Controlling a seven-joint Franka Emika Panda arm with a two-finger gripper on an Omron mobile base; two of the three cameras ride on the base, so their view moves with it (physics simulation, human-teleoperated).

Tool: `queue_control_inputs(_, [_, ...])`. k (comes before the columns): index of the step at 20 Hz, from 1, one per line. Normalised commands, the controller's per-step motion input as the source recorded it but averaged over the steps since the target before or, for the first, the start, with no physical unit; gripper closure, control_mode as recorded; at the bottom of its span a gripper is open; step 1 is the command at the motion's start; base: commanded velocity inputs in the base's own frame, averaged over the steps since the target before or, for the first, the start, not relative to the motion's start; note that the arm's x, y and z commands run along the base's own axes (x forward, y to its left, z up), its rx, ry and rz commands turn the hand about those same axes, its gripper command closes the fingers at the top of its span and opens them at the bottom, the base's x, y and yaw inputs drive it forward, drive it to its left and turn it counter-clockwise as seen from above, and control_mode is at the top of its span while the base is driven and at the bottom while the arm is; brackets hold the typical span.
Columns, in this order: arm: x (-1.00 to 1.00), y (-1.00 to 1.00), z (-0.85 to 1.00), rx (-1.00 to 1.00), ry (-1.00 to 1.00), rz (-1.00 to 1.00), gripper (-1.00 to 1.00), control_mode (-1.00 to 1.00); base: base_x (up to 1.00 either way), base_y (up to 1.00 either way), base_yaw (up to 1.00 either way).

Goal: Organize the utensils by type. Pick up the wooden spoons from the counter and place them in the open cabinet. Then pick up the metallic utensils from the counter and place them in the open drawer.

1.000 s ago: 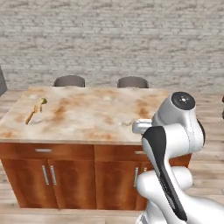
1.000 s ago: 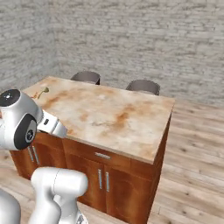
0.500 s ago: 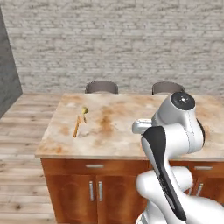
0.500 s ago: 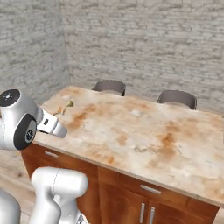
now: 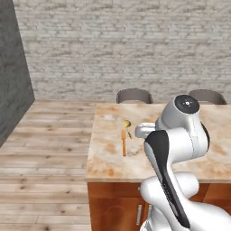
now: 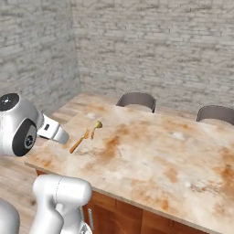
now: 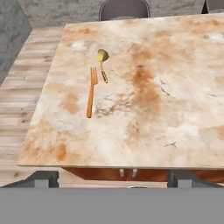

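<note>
Hand view: two utensils are seen in the upper left part of the frame, on the marble counter [image 7: 144, 109], and both are untouched. An orange fork [image 7: 91, 92] lies lengthwise, and a small golden spoon [image 7: 102, 63] lies just beside it, toward the upper right, apart from it. Whether these are counted as wooden or metallic cannot be told with certainty from their colour. The gripper [image 7: 112, 178] is held wide open at the bottom of the frame, with nothing between the jaws, and it is well apart from both utensils. No open cabinet or open drawer can be pointed at in these pictures. So, as it is judged, the task is at its beginning: nothing is picked up yet, nothing is placed, and both the approach and all placing remain.
</note>
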Motion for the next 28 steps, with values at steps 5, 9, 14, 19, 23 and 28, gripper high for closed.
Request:
queue_control_inputs(5, [0.00,0.00,0.00,0.00,0.00,0.00,-1.00,1.00,0.59,0.32,-0.19])
queue_control_inputs(9, [0.00,0.00,0.00,0.00,0.00,0.00,-1.00,1.00,0.43,0.32,-0.27])
queue_control_inputs(14, [0.00,0.00,0.00,0.00,0.00,0.00,-1.00,1.00,0.45,0.41,-0.05])
queue_control_inputs(19, [0.00,0.00,0.00,0.00,0.00,0.00,-1.00,1.00,0.19,0.10,0.01])
queue_control_inputs(23, [0.00,0.00,0.00,0.00,0.00,0.00,-1.00,1.00,0.03,0.00,0.00])
queue_control_inputs(28, [0.51,-0.01,-0.04,0.00,0.03,0.00,-1.00,-1.00,0.07,0.00,0.00])
